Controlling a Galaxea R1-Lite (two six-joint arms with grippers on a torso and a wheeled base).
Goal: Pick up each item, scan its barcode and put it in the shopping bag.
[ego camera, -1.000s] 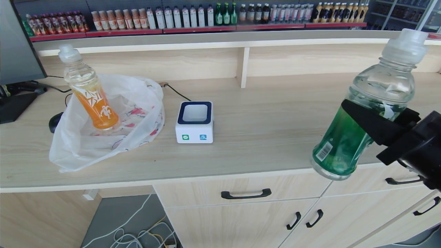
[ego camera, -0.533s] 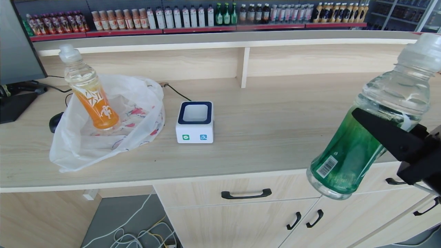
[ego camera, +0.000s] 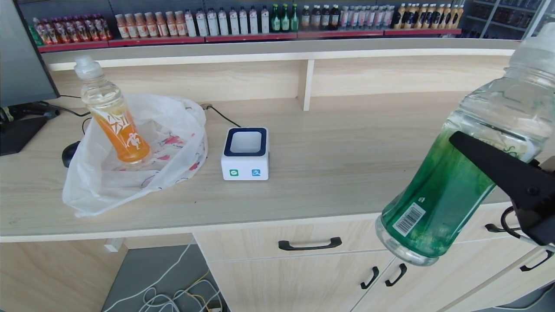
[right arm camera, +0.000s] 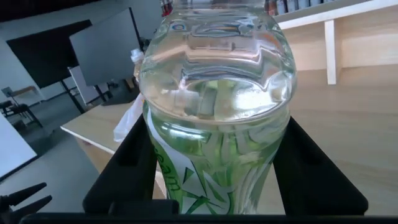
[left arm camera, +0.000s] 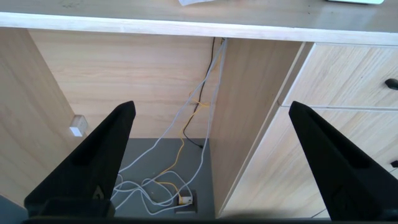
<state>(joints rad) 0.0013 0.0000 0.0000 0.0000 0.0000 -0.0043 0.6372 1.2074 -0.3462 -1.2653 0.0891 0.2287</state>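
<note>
My right gripper point(ego camera: 498, 162) is shut on a green drink bottle point(ego camera: 455, 173), held tilted in the air at the right, above the counter's front edge. Its barcode point(ego camera: 408, 219) faces the head camera near the bottle's base. In the right wrist view the green bottle point(right arm camera: 217, 118) sits between the black fingers point(right arm camera: 134, 155). A white scanner box point(ego camera: 245, 153) with a dark-rimmed window stands mid-counter. To its left a white shopping bag point(ego camera: 130, 173) holds an upright orange drink bottle point(ego camera: 110, 112). My left gripper point(left arm camera: 211, 162) hangs open above counter level, over cables on the floor.
The wooden counter point(ego camera: 329, 151) has a raised back ledge with a divider point(ego camera: 306, 84). A monitor point(ego camera: 21, 56) and a black mouse point(ego camera: 69, 154) sit at far left. Drawers with black handles point(ego camera: 309, 245) run under the counter. Shelves of bottles point(ego camera: 243, 19) line the background.
My right gripper has carried the green bottle nearer to the head camera, tilting it more. Bag, orange bottle and scanner stay put.
</note>
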